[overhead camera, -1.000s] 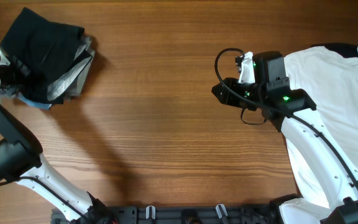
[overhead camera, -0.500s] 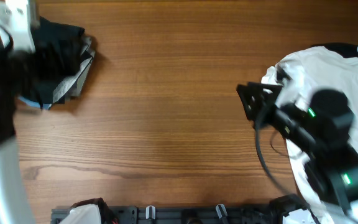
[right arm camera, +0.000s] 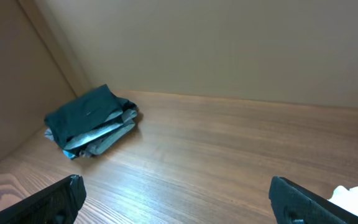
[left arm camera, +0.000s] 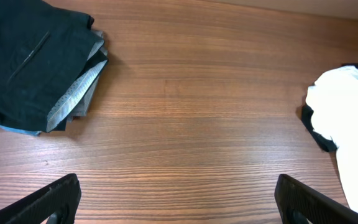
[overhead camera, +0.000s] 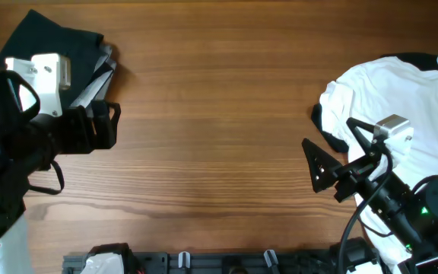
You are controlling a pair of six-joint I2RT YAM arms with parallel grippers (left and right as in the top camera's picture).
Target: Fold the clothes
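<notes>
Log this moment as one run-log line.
black shorts: folded, far left | left gripper: open, empty | right gripper: open, empty

Top-down overhead; wrist views across table (left arm camera: pixel 197 124)

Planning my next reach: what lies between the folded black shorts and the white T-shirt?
Only bare table between the shorts and T-shirt, shown in the overhead view.

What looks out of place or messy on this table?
The white T-shirt at the right of the table lies rumpled, dark cloth poking out at its edge. The black shorts sit folded far left.
</notes>
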